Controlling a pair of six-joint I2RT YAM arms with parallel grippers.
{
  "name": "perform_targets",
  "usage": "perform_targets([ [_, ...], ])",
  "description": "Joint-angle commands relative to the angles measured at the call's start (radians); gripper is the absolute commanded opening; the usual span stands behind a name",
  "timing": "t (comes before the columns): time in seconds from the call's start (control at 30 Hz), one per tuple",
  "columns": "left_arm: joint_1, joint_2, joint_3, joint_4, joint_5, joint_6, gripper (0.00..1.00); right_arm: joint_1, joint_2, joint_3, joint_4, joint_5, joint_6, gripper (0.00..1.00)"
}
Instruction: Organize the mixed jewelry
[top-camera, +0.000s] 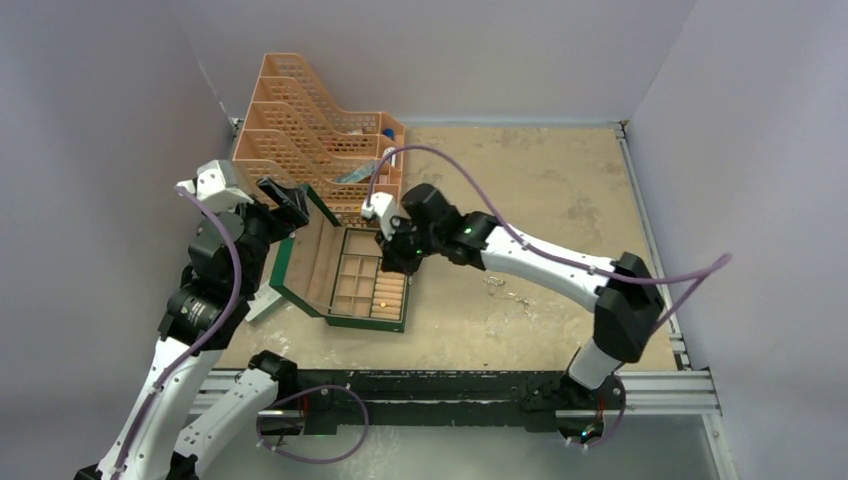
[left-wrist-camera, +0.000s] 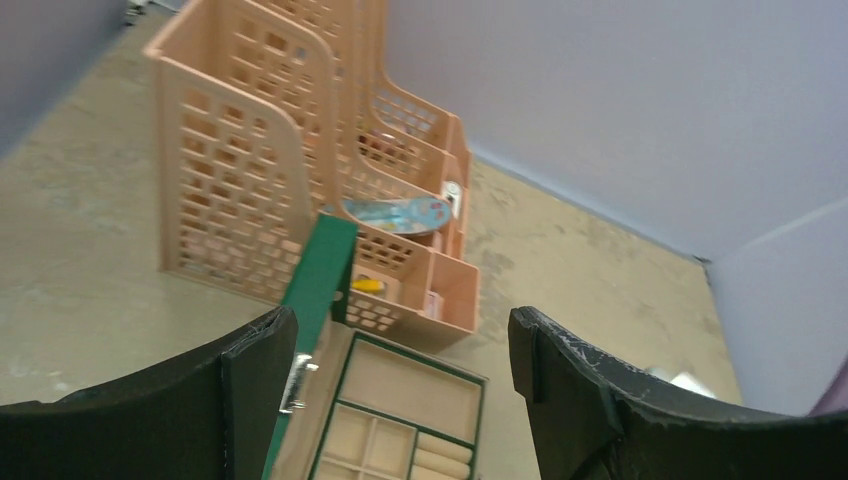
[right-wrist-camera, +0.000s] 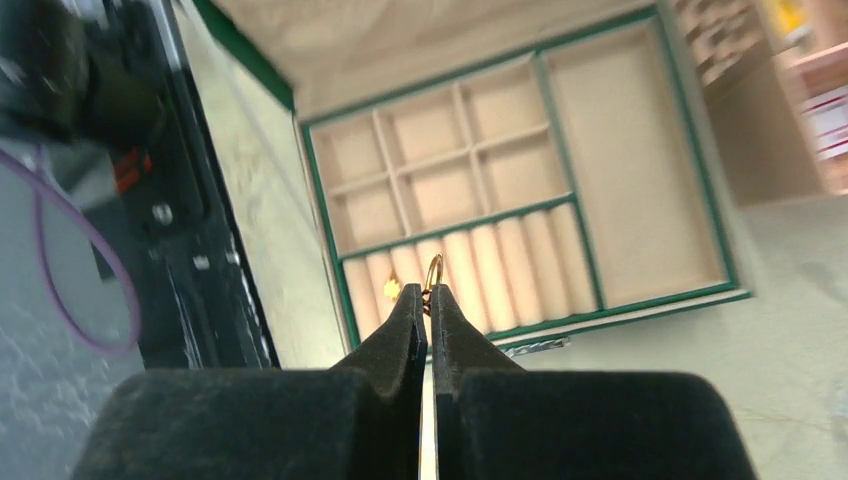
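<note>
A green jewelry box (top-camera: 365, 323) lies open left of centre, with its lid (top-camera: 282, 268) standing up. My right gripper (top-camera: 396, 256) hovers over the box's ring-roll row (right-wrist-camera: 500, 262). It is shut on a thin gold ring (right-wrist-camera: 433, 271). Another small gold piece (right-wrist-camera: 392, 289) sits in the rolls. A silvery metal clasp is on the box's edge. Small loose pieces (top-camera: 497, 286) lie on the table right of the box. My left gripper (left-wrist-camera: 400, 335) is open and empty. Its left finger (left-wrist-camera: 255, 380) is beside the lid (left-wrist-camera: 320, 265).
A peach slotted desk organizer (top-camera: 310, 130) stands behind the box, holding small items; it also shows in the left wrist view (left-wrist-camera: 250, 160). The tan table mat (top-camera: 540, 200) extends to the right. Grey walls enclose the left, back and right sides.
</note>
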Motion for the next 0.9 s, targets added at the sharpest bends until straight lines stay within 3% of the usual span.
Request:
perform_targets([
  [0.0,0.003,-0.006,0.007,-0.04,-0.212,0.035,0.78,0.058,0.087,0.11,-0.254,0.067,-0.17,0.0],
  [0.27,0.003,-0.057,-0.028,-0.075,-0.355,-0.018,0.78,0.101,0.234,0.252,-0.38,0.079,-0.238,0.0],
  [0.87,0.003,-0.105,-0.057,-0.089,-0.398,-0.058,0.78,0.117,0.352,0.327,-0.476,0.07,-0.285,0.0],
])
